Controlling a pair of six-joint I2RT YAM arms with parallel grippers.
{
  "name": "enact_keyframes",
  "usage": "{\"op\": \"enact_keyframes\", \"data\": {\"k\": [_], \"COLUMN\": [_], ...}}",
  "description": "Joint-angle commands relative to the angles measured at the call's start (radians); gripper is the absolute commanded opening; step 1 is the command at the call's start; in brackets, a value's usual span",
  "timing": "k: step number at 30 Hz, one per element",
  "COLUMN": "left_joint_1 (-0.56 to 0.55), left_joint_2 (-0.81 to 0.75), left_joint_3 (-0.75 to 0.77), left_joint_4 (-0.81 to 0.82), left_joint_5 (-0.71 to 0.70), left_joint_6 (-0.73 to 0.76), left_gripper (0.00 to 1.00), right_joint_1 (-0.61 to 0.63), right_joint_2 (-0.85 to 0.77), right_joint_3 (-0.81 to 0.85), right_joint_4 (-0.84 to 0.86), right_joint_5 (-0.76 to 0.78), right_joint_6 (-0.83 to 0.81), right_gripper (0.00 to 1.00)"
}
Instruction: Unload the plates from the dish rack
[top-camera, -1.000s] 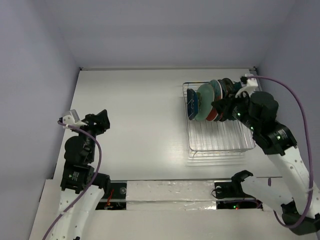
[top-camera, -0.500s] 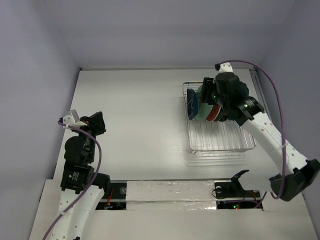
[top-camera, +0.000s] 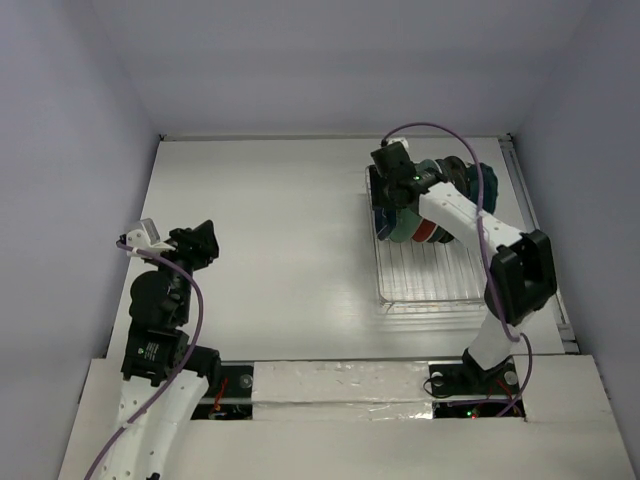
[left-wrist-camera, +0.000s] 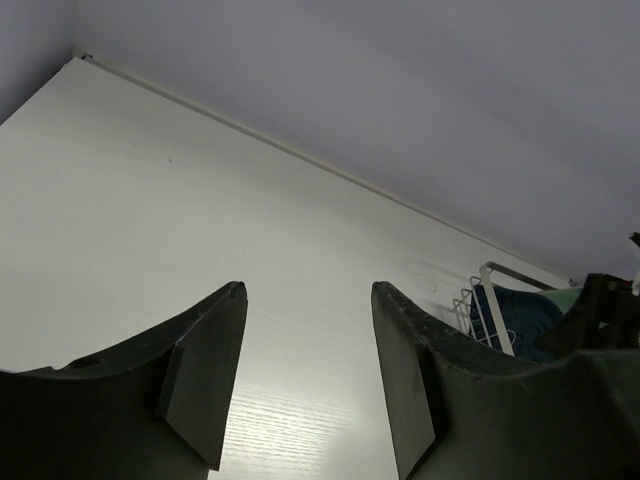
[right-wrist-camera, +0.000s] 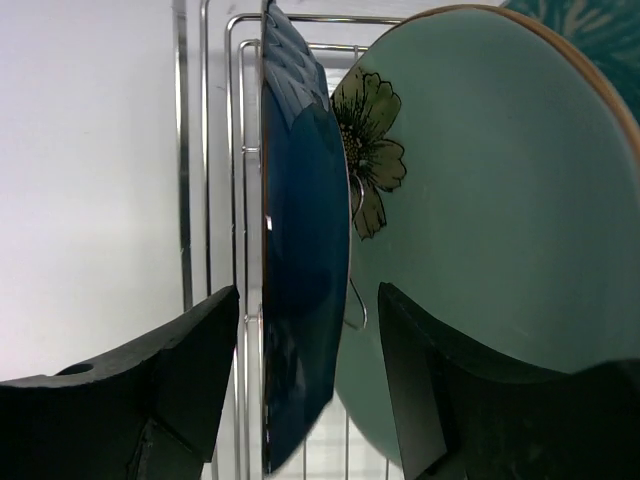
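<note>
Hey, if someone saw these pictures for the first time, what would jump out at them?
Glazed plates standing on edge in the dish rack at the far right of the table draw the eye first. Close up, the right fingers stand open either side of the dark blue plate, a mint-green plate with a painted flower beside it. The left fingers hang open over bare table at the left.

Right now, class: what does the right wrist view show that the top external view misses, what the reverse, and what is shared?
Right wrist only: the flower print on the mint-green plate, and the right gripper open astride the rim of the dark blue plate. Top only: the left gripper, far from the dish rack, and the rack's bare near half. Both: those two plates upright in the rack.
</note>
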Motion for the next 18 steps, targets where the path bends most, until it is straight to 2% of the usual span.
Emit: {"op": "enact_keyframes", "data": {"k": [1, 5, 8, 9, 17, 18], "left_joint_1": [-0.005, -0.005, -0.005, -0.005, -0.005, -0.005], "left_joint_2": [-0.006, -0.009, -0.015, -0.017, -0.032, -0.034], "left_joint_3": [-0.005, -0.005, -0.005, -0.005, -0.005, -0.005], "left_joint_4": [0.037, 0.035, 0.037, 0.035, 0.035, 0.037], "left_joint_5": [0.004, 0.004, 0.004, 0.004, 0.004, 0.004], "left_joint_6": [-0.001, 0.001, -0.001, 0.001, 0.001, 0.001], "left_gripper": [0.51, 0.51, 0.51, 0.51, 0.51, 0.51], "right_joint_1": [0.014, 0.025, 0.044, 0.044, 0.088, 0.099], "right_joint_2": [0.057, 0.14, 0.179, 0.185, 0.199, 0.197], "right_joint_3": [0.085, 0.145, 0.174, 0.185, 0.272, 0.286], "right_joint_4": [0.01, -0.021, -0.045, -0.05, -0.113, -0.129], "right_joint_5": [0.076, 0.149, 0.238, 0.252, 0.377, 0.393], "right_joint_6": [-0.019, -0.016, -0.012, -0.009, 0.004, 0.004], "right_gripper": [0.62, 0.57, 0.49, 0.43, 0.16, 0.09]}}
